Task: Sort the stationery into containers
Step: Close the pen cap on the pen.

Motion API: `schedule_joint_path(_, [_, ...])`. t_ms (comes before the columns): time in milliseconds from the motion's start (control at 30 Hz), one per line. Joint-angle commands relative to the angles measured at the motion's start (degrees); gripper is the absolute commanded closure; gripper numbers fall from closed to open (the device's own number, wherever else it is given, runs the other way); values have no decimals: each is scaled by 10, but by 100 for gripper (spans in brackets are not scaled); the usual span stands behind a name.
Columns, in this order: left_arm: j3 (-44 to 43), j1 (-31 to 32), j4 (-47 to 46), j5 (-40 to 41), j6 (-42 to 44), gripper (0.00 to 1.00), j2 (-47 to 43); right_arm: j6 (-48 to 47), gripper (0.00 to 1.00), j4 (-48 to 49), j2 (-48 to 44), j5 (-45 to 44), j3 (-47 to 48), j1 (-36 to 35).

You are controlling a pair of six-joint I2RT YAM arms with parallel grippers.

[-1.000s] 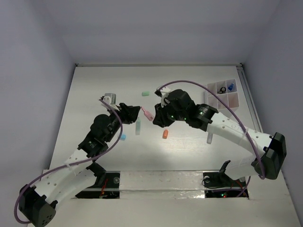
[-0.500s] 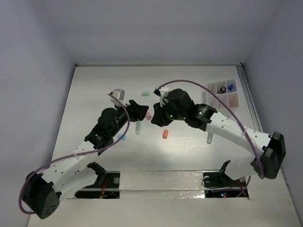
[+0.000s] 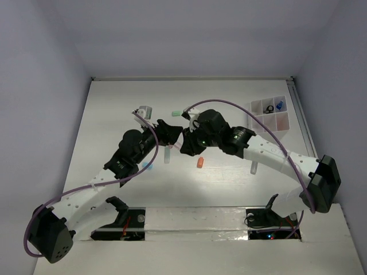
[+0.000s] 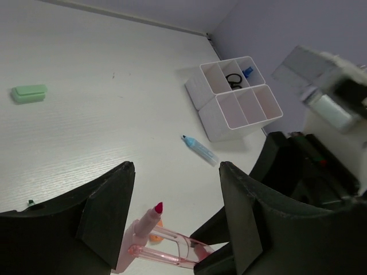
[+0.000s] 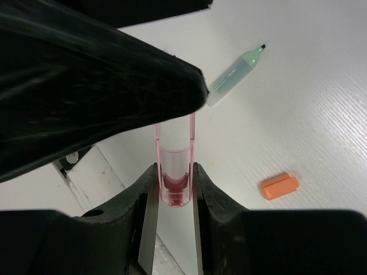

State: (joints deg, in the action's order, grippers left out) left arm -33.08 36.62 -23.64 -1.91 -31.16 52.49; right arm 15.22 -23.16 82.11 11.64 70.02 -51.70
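Note:
My right gripper [image 5: 175,169] is shut on the rear end of a pink pen's clear barrel, held above the table. In the left wrist view the barrel [image 4: 172,243] reaches left to the pen's pink front [image 4: 143,223] with a bare red tip. My left gripper [image 4: 176,172] is open, one finger on each side of the pen and not touching it. In the top view the grippers meet at mid-table: left [image 3: 172,133], right [image 3: 184,144]. The white divided tray [image 3: 252,112] stands at the far right and shows in the left wrist view [image 4: 229,123], with a black ring and a blue clip [image 3: 280,105] inside.
On the table lie a mint pen [image 3: 167,153] [image 5: 235,71], an orange piece [image 3: 200,162] [image 5: 279,186], a green eraser [image 3: 176,113] [image 4: 28,93], a small blue piece [image 3: 148,167] and a pale pen [image 3: 254,167] [image 4: 199,149] near the tray.
My left gripper has moved right to the right gripper, and its open fingers now flank the pink pen. The right gripper shifted slightly left with the pen.

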Motion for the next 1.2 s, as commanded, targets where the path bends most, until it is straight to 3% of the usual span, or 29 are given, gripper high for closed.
schedule_joint_path(0, [-16, -1, -49, -7, -6, 43, -23, 2, 100, 11, 5, 15, -3, 1])
schedule_joint_path(167, [-8, -1, -48, -16, -8, 43, -22, 7, 100, 20, -11, 4, -8, 1])
schedule_joint_path(367, [-3, -1, 6, 42, 23, 43, -66, -3, 100, -20, -24, -22, 18, 7])
schedule_joint_path(533, [61, -1, 23, 75, 13, 44, -125, -13, 100, -74, -38, -6, 42, 52])
schedule_joint_path(667, [129, -1, -9, 70, -5, 48, -187, -15, 100, -90, -44, 43, 57, 91])
schedule_joint_path(833, [180, -1, -68, -8, 7, 46, -201, -10, 100, -100, -37, 78, 82, 97])
schedule_joint_path(1167, [169, 52, -190, 2, 72, 43, -145, 15, 100, -98, -20, 142, 103, 102])
